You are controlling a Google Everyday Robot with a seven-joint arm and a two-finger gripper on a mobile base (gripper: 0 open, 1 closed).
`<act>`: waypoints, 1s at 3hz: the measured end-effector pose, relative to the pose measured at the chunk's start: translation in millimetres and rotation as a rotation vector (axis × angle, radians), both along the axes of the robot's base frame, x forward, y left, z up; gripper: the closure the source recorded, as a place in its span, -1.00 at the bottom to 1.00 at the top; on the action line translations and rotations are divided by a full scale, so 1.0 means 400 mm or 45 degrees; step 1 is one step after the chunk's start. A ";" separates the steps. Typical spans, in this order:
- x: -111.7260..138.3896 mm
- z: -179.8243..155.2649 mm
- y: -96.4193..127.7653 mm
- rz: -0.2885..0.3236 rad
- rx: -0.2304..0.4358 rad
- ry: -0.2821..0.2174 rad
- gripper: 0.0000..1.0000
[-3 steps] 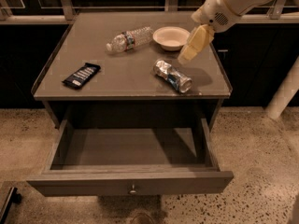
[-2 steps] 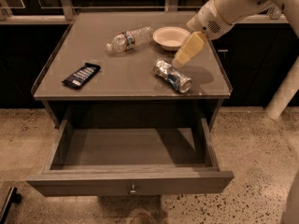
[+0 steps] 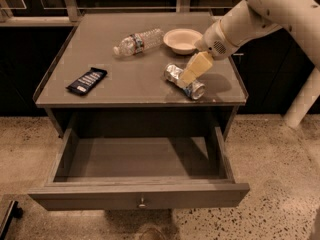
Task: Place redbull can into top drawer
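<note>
Pincer (image 3: 189, 75): low over lying redbull can (image 3: 196, 90), prob. to grab it (apart or together? can't tell).
Top drawer (image 3: 140, 194): open, rdy for can.

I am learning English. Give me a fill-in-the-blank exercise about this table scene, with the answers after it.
1. The redbull can lies on its ____ on the table.
2. The top drawer stands ____, not shut.
3. The gripper hovers directly over the redbull ____.
4. On the table, the snack bar lies farthest ____ in the picture.
Answers: side; open; can; left.
</note>
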State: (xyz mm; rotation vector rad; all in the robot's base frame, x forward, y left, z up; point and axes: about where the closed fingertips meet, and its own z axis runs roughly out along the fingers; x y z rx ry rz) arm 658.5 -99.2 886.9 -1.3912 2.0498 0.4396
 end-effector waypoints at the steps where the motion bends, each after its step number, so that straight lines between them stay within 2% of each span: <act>1: -0.019 -0.041 0.004 -0.039 -0.010 0.027 -1.00; 3: -0.026 -0.107 0.001 -0.114 -0.038 0.050 -1.00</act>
